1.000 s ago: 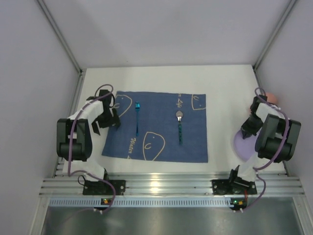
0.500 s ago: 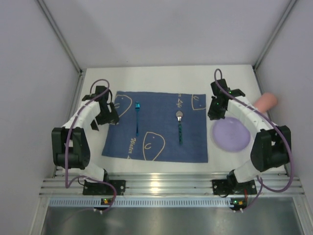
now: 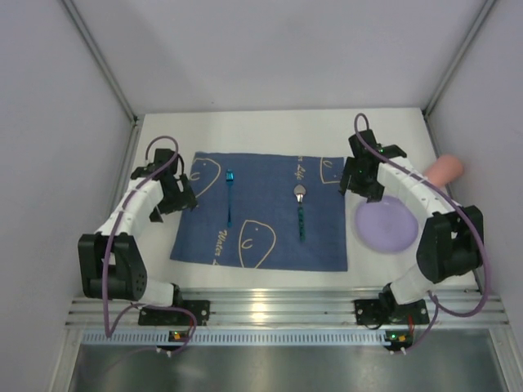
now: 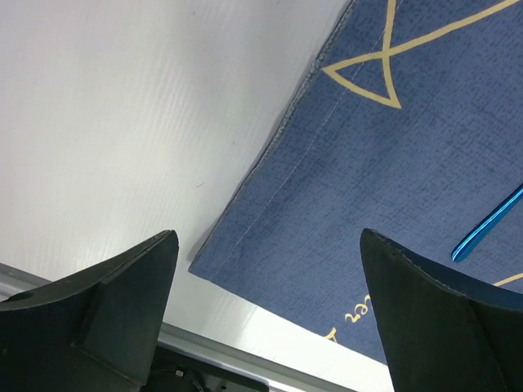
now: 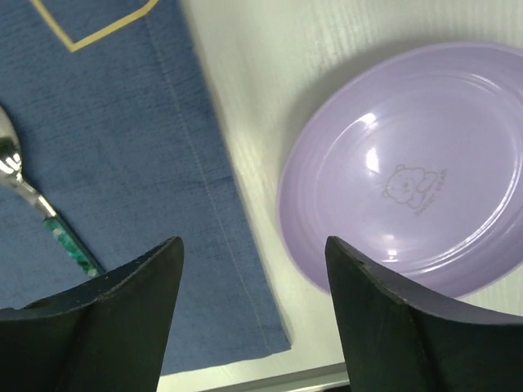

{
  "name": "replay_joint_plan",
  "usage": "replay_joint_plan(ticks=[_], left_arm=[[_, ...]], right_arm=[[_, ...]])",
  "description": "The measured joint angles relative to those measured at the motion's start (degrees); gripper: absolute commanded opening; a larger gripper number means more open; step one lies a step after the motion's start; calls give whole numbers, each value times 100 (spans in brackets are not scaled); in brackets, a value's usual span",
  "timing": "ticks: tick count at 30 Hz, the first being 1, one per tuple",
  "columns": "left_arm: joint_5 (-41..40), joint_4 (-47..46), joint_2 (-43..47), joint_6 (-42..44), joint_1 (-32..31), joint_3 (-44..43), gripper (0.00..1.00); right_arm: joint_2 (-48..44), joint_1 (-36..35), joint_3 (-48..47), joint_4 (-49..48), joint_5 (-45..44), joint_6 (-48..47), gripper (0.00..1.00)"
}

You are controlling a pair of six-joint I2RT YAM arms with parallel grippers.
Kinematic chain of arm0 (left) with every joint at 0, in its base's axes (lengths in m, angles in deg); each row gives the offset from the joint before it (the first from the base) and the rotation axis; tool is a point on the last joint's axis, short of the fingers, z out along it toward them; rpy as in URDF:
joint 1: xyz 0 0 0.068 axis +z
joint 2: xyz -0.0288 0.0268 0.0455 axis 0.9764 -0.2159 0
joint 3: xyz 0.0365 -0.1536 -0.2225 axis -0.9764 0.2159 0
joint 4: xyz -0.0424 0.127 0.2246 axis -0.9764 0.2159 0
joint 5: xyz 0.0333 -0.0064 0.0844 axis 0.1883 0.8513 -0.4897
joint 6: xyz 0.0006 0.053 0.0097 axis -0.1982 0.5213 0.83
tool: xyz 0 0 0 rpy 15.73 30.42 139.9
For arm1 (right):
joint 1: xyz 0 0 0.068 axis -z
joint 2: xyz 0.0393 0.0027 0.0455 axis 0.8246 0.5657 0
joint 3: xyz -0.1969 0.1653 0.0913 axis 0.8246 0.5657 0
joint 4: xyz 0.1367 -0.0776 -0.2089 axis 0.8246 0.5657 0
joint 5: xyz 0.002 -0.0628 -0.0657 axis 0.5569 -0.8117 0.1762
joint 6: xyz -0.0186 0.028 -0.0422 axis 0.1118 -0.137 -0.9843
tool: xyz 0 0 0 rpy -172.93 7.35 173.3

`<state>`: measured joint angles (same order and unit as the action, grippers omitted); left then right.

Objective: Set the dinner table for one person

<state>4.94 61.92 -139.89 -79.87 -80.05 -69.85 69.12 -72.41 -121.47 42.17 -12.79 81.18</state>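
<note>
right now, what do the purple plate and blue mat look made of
Round lilac plate: probably plastic, glossy, with soft highlights and a moulded bear mark. Blue rectangular mat: woven cloth, matte, with a fuzzy texture and stitched hem.

Soft, even white light falls from overhead, leaving the desk (image 3: 270, 131) bright and almost washed out. A pale streak of glare sits on the aluminium rail (image 3: 261, 310) at the front. In both wrist views the jaws loom dark, while the mat (image 4: 425, 163) weave reads crisp in the left one and blurred in the right. The plate (image 5: 409, 171) carries small highlights and throws a faint shadow along its upper-left rim.
</note>
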Motion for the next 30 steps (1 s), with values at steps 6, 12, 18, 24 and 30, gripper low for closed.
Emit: replay_joint_plan(ticks=[6,12,18,24,30], left_arm=[[42,24,109,4,0,92,98],[66,42,201,46,0,92,98],[59,76,501,92,0,138,98],[61,129,863,109,0,181,98],[61,133,1045,111,0,181,98]], right_arm=[[518,315,81,-155,-225,-85,61],[1281,354,531,-417,-332,-92,39],[1355,337,455,-348,-538,-225,0],[1189,33,-168,133,-658,-223,0],[984,-1397,-1740,267,-614,42,0]])
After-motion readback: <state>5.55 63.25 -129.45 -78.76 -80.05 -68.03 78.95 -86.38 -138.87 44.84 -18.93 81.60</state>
